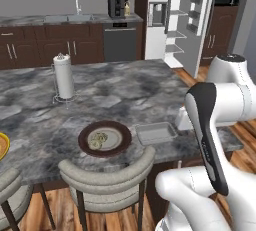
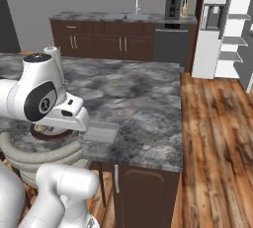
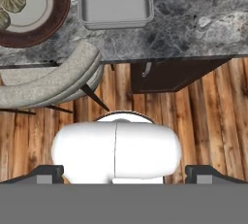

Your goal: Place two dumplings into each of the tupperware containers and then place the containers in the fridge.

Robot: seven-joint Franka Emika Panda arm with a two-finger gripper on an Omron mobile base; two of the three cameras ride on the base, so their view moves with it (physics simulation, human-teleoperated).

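Grey container (image 3: 116,3) beside brown plate (image 3: 30,9) (two dumplings (image 3: 12,0)).

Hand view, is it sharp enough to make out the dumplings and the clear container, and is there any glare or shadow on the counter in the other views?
Hand view: evenly lit, dumplings crisp but cropped at the frame edge, clear container sharp. Left base view: soft, slightly blurred; the dark brown plate casts almost no shadow. Right base view: no glare on the marble counter.

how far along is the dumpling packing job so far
Nothing looks done: the clear container sits empty on the counter, and the dumplings are still on the brown plate. Nothing is in hand; the gripper hangs open over the floor. Left: filling the containers, then carrying them to the open fridge.
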